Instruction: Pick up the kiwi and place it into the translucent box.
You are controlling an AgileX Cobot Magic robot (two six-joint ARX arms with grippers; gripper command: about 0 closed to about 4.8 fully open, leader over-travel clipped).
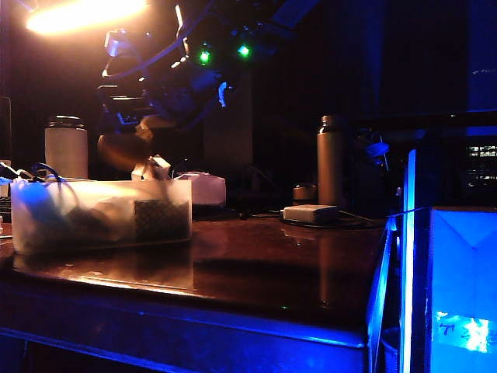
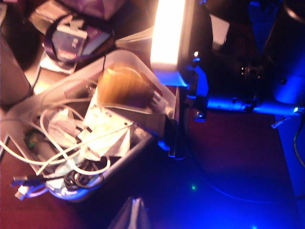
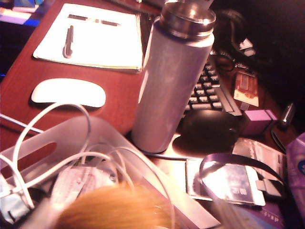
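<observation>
Right tool [image 1: 154, 165] hangs just over the box [image 1: 101, 214] at the left end of the table [image 1: 256, 264], at the end of my right arm, which comes down from the dark cluster above. Its pale fingers show only as a small bright shape at the rim of the box, and they are wide open. The kiwi [image 1: 120, 151] is a blurred golden-brown spot just beside them, above the box rim. From the left wrist camera the kiwi [image 2: 121, 88] shows over one end of the box [image 2: 28, 107], above the things that lie inside. From the right wrist camera it is a fuzzy orange mass at the near edge, over the box wall. The right tool does not hold it; it is loose.

Of the left tool [image 2: 133, 214] I see only a grey tip at the edge of its own camera picture, well apart from the box, and the tool is shut and empty.

Inside the box are white cables [image 2: 57, 143], crumpled wrappers and a dark block. Behind the box stands a jar [image 1: 66, 146] with a dark lid. Further to the right on the table are a tall bottle [image 1: 330, 159] and a flat white box [image 1: 311, 213]. The right wrist camera also shows a white mouse [image 3: 68, 92] and a keyboard [image 3: 209, 88].
</observation>
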